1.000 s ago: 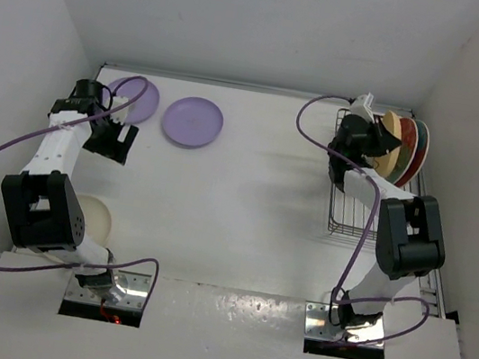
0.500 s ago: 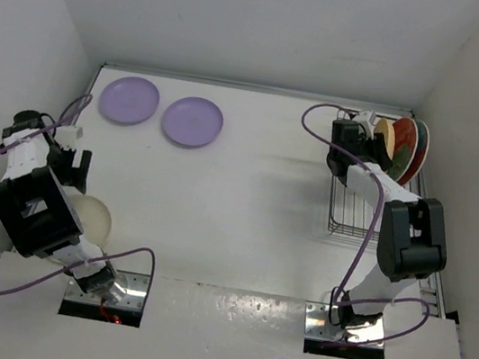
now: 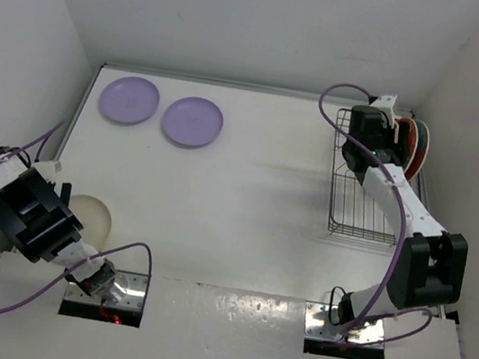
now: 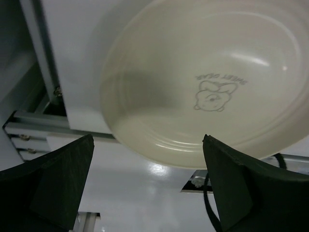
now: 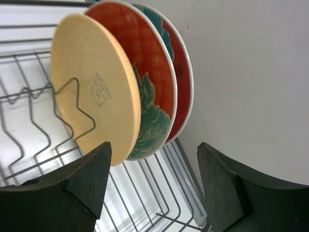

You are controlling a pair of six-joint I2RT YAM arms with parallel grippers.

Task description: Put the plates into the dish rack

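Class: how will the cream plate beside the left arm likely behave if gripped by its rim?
The cream plate looks glossy, so it may slip. Its even rim suggests stiffness. Lying flat on the table, it probably won't roll.

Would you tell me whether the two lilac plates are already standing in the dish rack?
No, both lilac plates lie flat on the table, far from the dish rack.

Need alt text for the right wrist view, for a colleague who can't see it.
Three plates stand on edge in the dish rack: a yellow-orange plate nearest, then two red floral plates behind it. The right gripper is open below them, holding nothing.
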